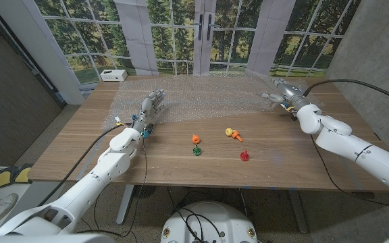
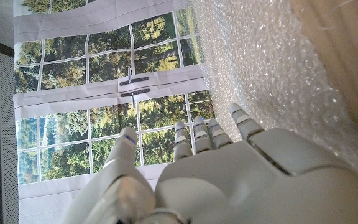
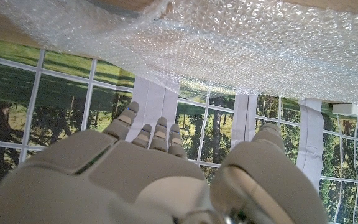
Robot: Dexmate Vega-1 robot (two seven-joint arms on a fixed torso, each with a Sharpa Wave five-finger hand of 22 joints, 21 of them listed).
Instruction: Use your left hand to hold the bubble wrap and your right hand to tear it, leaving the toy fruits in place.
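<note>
A clear sheet of bubble wrap (image 1: 208,101) lies spread over the far half of the wooden table (image 1: 80,152). My left hand (image 1: 150,108) hovers at the sheet's left part with its fingers stretched out and apart, holding nothing; the wrap (image 2: 272,68) lies right beside its fingers (image 2: 194,137). My right hand (image 1: 279,92) is at the sheet's right end, fingers spread, nothing in it; the wrap (image 3: 241,37) lies just beyond its fingers (image 3: 157,134). Toy fruits stand on bare wood nearer me: an orange one (image 1: 195,139), a green one (image 1: 196,151), a yellow-orange one (image 1: 233,133) and a red one (image 1: 244,156).
A small white box (image 1: 113,75) sits on the table's far left corner by the windows. A black cable (image 1: 356,84) runs from my right arm off the table's right side. Bare wood lies between the fruits and the front edge.
</note>
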